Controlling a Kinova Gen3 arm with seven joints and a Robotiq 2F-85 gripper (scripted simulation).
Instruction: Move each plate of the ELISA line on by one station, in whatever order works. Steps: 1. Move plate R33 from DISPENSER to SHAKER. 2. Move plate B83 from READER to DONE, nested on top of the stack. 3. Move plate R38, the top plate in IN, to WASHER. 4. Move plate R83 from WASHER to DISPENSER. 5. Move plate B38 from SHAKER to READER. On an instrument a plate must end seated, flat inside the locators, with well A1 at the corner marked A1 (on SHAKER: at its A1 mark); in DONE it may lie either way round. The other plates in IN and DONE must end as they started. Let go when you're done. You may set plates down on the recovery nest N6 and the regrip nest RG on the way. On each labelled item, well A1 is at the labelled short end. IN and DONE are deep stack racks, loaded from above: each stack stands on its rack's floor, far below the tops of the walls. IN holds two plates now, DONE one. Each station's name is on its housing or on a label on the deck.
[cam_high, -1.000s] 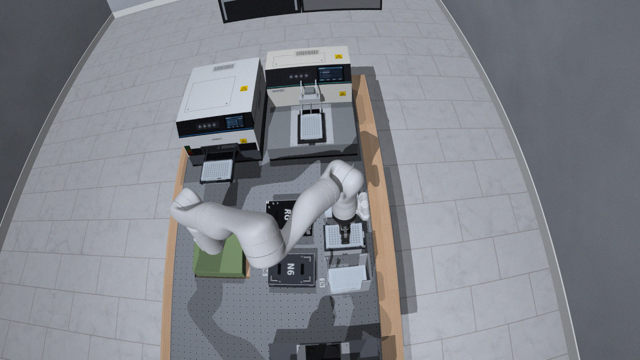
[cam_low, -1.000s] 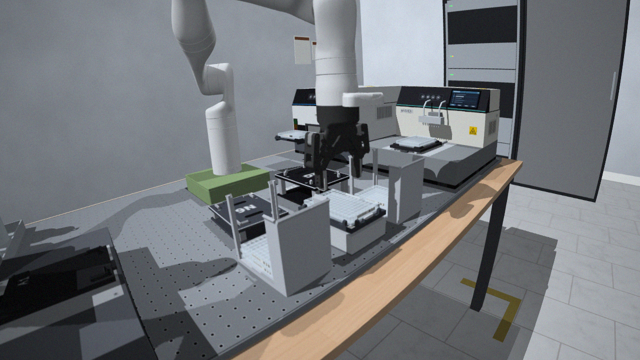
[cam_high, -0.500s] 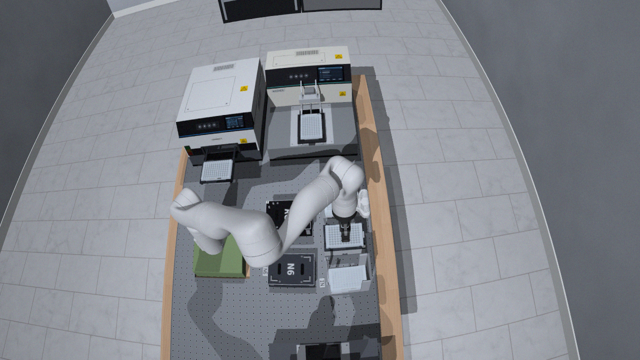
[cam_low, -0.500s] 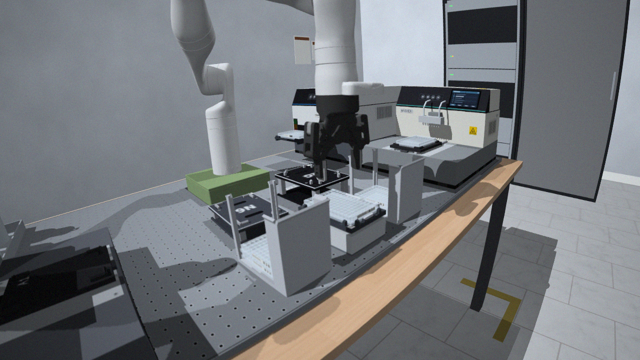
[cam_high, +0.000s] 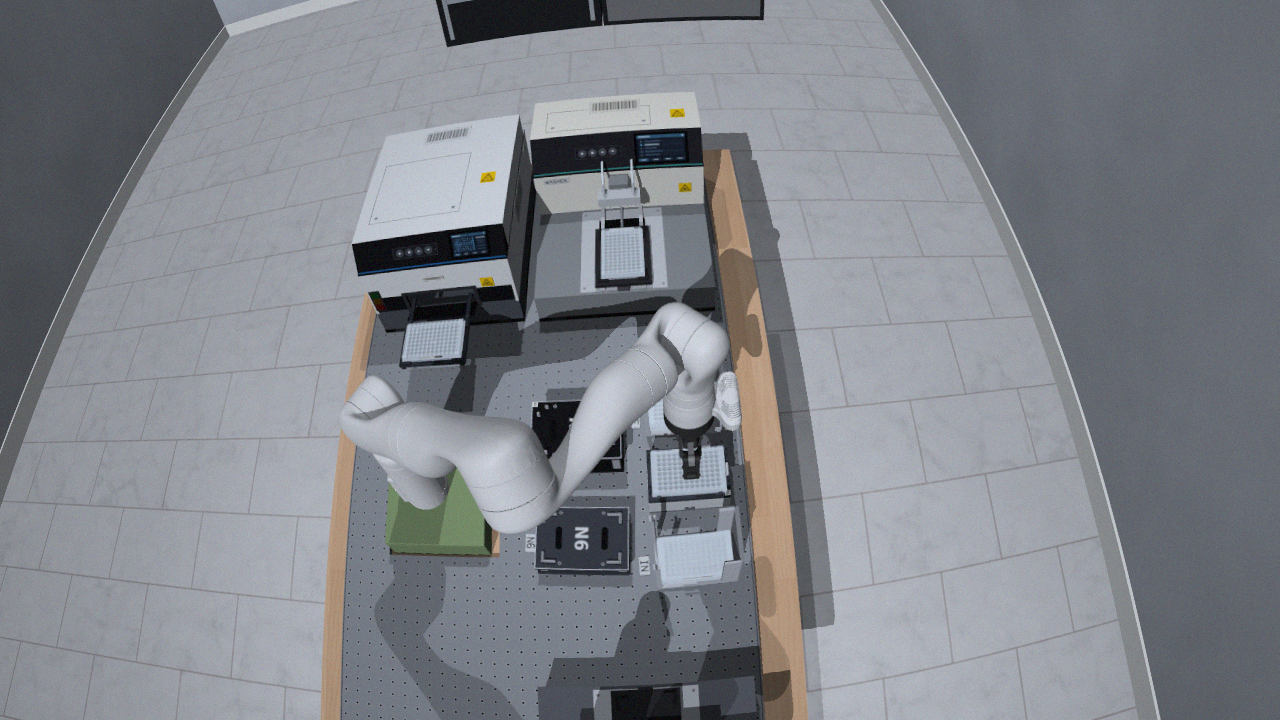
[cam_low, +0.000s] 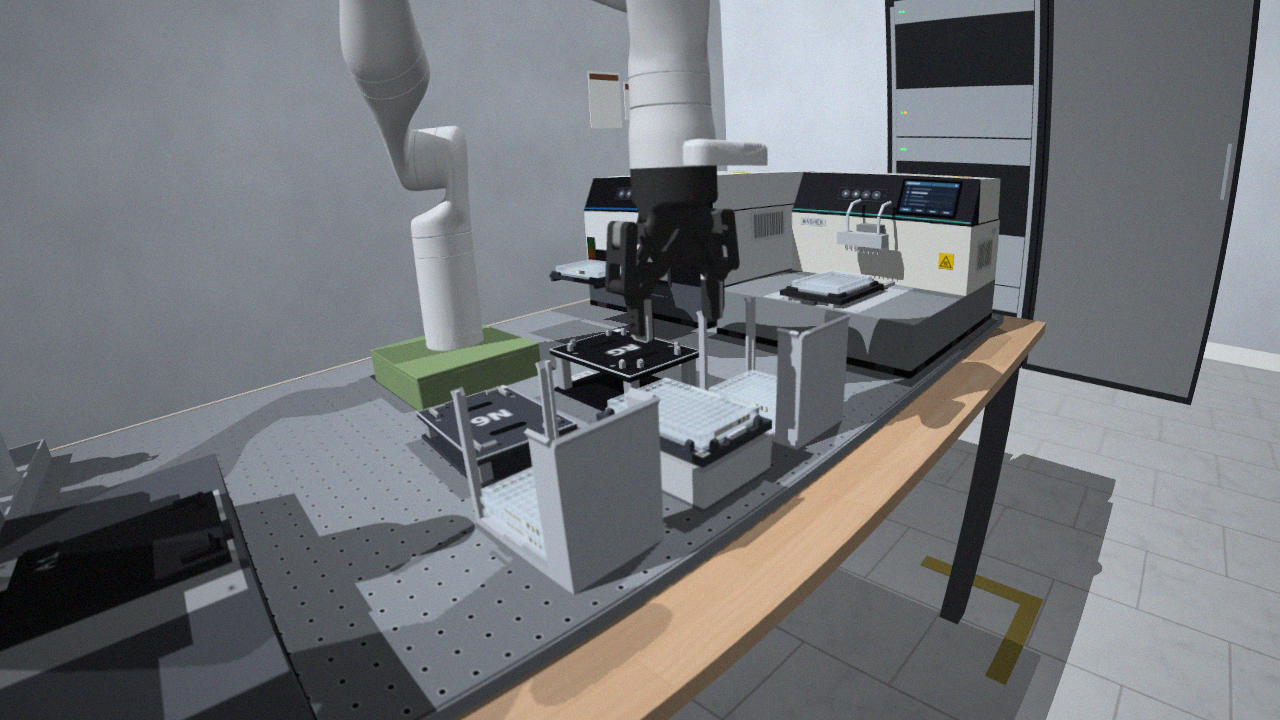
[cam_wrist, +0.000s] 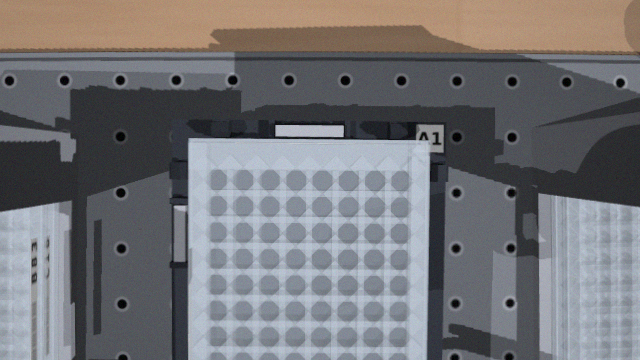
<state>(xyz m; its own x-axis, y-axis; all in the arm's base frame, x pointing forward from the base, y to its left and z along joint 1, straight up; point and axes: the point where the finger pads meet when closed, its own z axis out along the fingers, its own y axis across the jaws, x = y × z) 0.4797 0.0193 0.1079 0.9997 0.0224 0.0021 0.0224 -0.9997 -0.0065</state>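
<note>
I hold the gripper (cam_low: 673, 313) above the plate (cam_low: 693, 407) | jaws wide open, holding nothing | plate lies flat by A1 mark (cam_wrist: 430, 138)

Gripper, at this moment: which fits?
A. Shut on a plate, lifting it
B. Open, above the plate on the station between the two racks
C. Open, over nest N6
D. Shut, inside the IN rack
B: the gripper hangs open with nothing between its fingers, above the plate seated on the station between the two racks; nest N6 lies off to the side.
</note>
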